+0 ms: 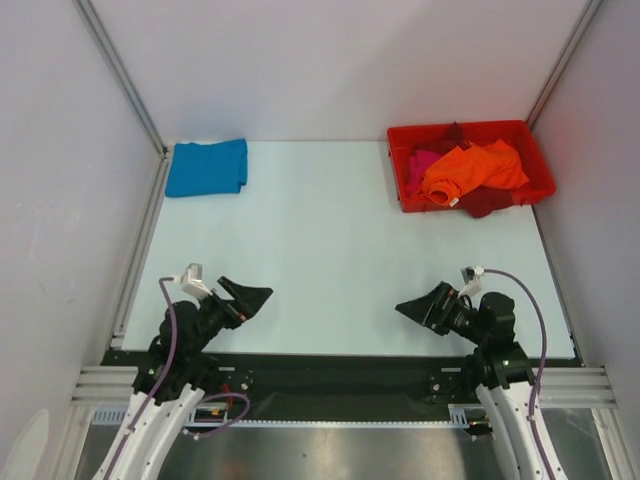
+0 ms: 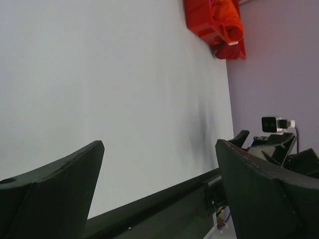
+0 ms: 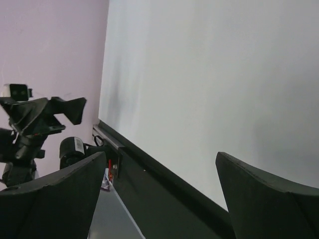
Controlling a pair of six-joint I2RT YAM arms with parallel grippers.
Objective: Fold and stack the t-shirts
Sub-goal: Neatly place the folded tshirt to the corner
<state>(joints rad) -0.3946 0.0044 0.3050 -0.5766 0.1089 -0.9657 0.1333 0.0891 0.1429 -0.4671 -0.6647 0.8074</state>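
Observation:
A teal-blue t-shirt [image 1: 207,167] lies folded at the table's far left corner. An orange t-shirt [image 1: 472,172] is heaped on a magenta one [image 1: 420,163] and a dark red one [image 1: 487,203] in the red bin [image 1: 545,172] at the far right; the bin [image 2: 199,22] and the orange cloth [image 2: 230,22] also show in the left wrist view. My left gripper [image 1: 252,296] [image 2: 159,147] and right gripper [image 1: 415,305] [image 3: 159,157] hang open and empty over the near edge, pointing at each other.
A black rail [image 1: 340,362] runs along the near table edge between the arm bases. Aluminium frame posts [image 1: 120,70] and grey walls close in both sides. The right arm's camera [image 2: 271,124] shows in the left wrist view.

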